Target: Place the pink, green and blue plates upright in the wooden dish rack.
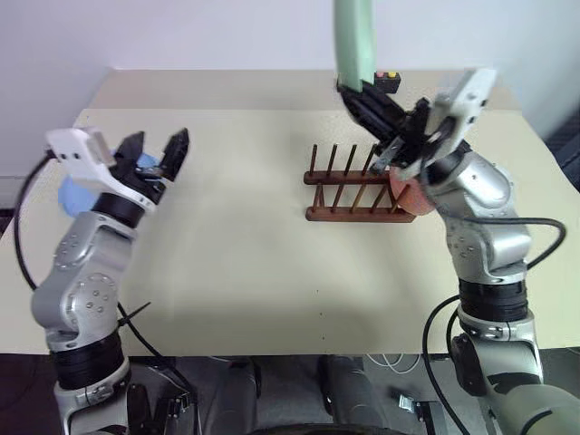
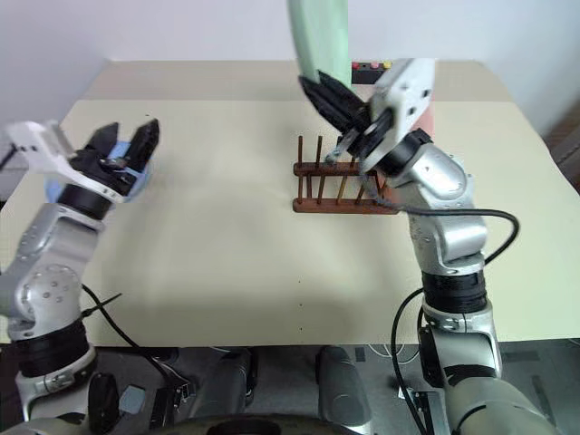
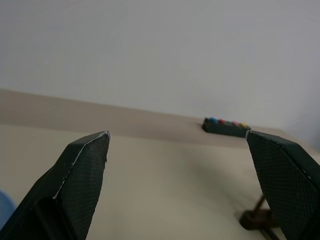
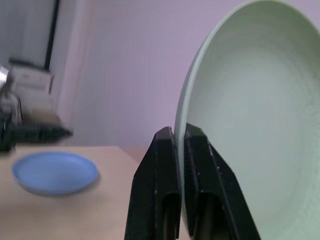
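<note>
Beige table (image 1: 236, 227); pale mint green plate (image 4: 250, 125), upright, matte, shallow-rimmed.

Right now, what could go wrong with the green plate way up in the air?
1. The right gripper pinches the green plate only at its rim, high above the wooden dish rack, so it might slip out and fall.
2. The pink plate already stands at the rack's right end, so the green plate might bump it on the way down.
3. The pegs stand close together, so the plate could land on a peg instead of between two.
</note>
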